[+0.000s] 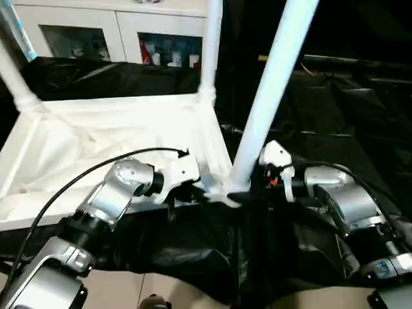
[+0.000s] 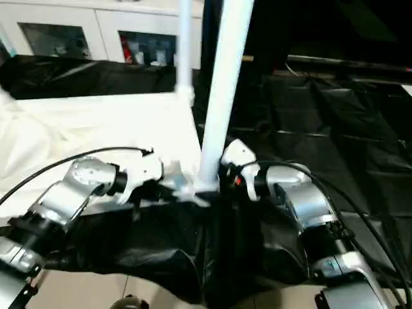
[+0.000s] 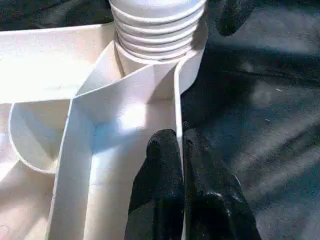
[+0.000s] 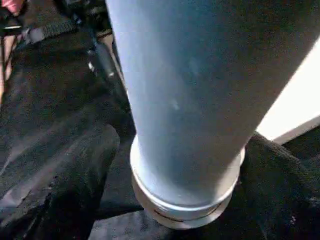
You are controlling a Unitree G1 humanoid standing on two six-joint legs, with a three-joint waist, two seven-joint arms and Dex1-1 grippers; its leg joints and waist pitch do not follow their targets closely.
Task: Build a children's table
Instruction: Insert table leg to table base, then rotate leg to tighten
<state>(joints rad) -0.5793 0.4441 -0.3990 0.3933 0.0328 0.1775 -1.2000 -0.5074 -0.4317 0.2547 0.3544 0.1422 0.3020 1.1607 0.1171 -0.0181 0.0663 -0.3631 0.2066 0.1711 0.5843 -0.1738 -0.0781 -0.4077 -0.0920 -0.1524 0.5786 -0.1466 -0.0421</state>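
The children's table point(image 1: 116, 138) lay upside down on a worktop draped in crinkled black sheeting point(image 1: 360, 122), its smooth white plastic top facing down and its ribbed underside facing up. Straight thin ribs met a curved wall at the rounded corner nearest the robot. Three long round tapered legs rose from it: one at the far left corner point(image 1: 16, 80), one at the far right corner point(image 1: 211, 48), and the near leg point(image 1: 273, 90) leaning at the near right corner, its ridged threaded end point(image 3: 157, 27) sitting in the corner socket. The left hand point(image 3: 181, 165) pinched the thin side wall at that corner between its black fingers. The right hand point(image 4: 182, 165) clasped the near leg just above its collar. Behind stood a white cabinet point(image 1: 122, 32) whose glass doors showed small colourful items.
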